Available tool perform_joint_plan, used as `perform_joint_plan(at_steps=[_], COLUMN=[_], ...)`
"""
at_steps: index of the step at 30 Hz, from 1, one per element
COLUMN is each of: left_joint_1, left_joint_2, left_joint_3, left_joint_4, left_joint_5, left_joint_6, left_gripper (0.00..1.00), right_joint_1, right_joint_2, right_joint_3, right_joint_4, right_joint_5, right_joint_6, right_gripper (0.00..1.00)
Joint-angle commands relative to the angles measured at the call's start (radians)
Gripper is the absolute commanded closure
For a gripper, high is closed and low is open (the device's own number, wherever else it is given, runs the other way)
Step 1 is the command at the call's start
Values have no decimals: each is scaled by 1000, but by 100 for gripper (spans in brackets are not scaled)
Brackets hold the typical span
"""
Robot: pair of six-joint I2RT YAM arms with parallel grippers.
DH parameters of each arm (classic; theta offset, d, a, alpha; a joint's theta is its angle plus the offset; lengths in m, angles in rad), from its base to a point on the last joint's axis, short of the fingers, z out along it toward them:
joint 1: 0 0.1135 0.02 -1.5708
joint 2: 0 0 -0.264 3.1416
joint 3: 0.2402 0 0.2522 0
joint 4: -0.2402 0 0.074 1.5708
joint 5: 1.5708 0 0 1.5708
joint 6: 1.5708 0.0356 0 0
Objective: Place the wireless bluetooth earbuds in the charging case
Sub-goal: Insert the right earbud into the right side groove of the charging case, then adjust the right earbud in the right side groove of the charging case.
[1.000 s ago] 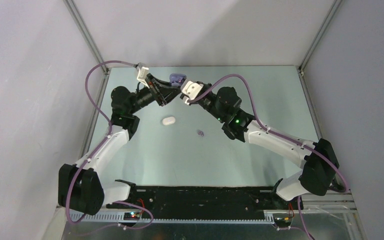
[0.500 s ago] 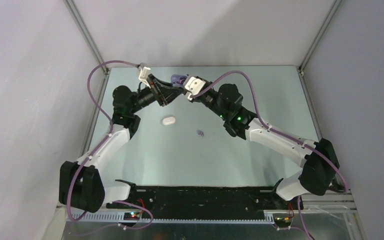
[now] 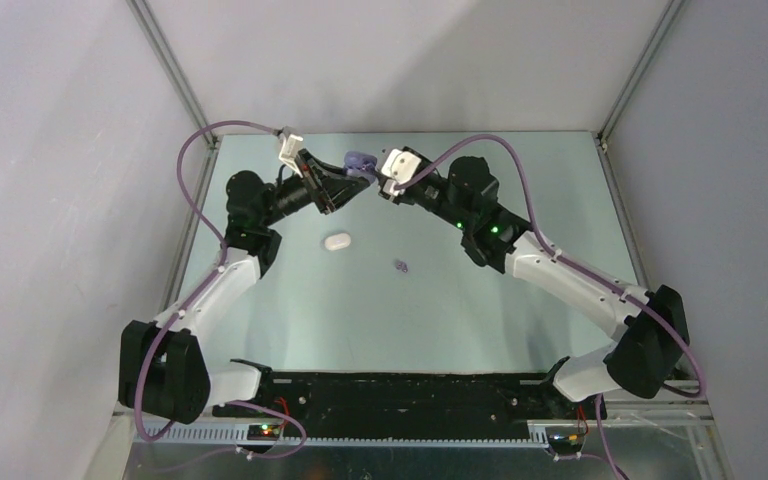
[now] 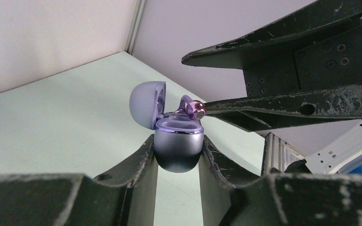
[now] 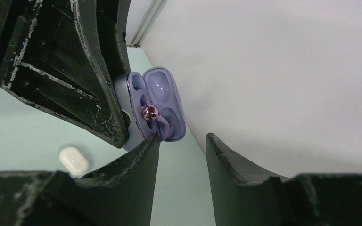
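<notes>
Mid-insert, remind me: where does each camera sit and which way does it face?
Top external: above and behind the bases, looking down on the table; both arms show whole.
Left wrist: looks along the left gripper, shut on the open purple plastic charging case; right gripper enters from the right.
Right wrist: looks between the open right gripper's fingers at that case; left gripper's fingers fill upper left.
Shared: both wrist views show the case and the small purple earbud with a pinkish metal tip at its opening.

White links (image 3: 215, 290), black joints (image 3: 165, 375), looping purple cables (image 3: 472, 137) (green lights (image 3: 494, 230) on the right arm (image 3: 570, 282)); scuffed black gripper fingers (image 4: 132, 165).
</notes>
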Motion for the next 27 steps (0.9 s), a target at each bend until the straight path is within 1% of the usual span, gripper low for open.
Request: perform_joint_plan(at_steps=[1, 4, 5, 6, 7, 8, 9, 10, 11, 12, 13, 14, 15, 17, 19, 20, 23, 27], left_joint_1=[7, 7, 9, 10, 11, 11, 11, 12, 14, 14, 15, 14, 15, 15, 14, 15, 14, 15], left_joint_2=[-9, -12, -12, -16, -16, -18, -18, -16, -14, -9, -6, 0, 3, 3, 1, 0, -2, -8], left_joint_3=[51, 46, 44, 38, 34, 25, 21, 12, 10, 5, 5, 5, 8, 10, 14, 13, 7, 6], left_joint_4=[94, 96, 98, 100, 104, 108, 115, 119, 129, 134, 146, 151, 158, 163, 165, 166, 169, 171], left_joint_5=[5, 15, 20, 33, 42, 63, 74, 94, 101, 111, 116, 118, 120, 130, 149, 157, 188, 191], left_joint_6=[-1, 9, 18, 25, 45, 68, 79, 97, 102, 105, 104, 102, 102, 106, 118, 132, 161, 167], left_gripper=[100, 100, 100, 100, 100, 100, 100, 100, 100, 100, 100, 100, 100, 100, 100, 100, 100, 100], right_joint_1=[-5, -10, -21, -30, -48, -60, -85, -109, -122, -143, -151, -162, -165, -171, -183, -194, -222, -239], right_joint_2=[-23, -34, -39, -51, -59, -68, -67, -55, -31, -18, 6, 15, 34, 57, 87, 102, 189, 248], right_joint_3=[42, 71, 80, 100, 111, 141, 161, 215, 242, 288, 305, 323, 327, 349, 388, 409, 521, 581], right_joint_4=[-118, -199, -222, -285, -296, -324, -344, -401, -461, -484, -509, -515, -513, -512, -530, -543, -623, -655], right_joint_5=[-84, -114, -131, -136, -147, -154, -158, -175, -189, -224, -245, -283, -297, -332, -386, -436, -534, -584], right_joint_6=[40, 57, 85, 109, 188, 241, 353, 416, 529, 619, 659, 715, 732, 765, 781, 792, 820, 840], right_gripper=[53, 49, 47, 43, 39, 32, 29, 26, 25, 21, 15, 12, 8, 2, 1, 1, 1, 1])
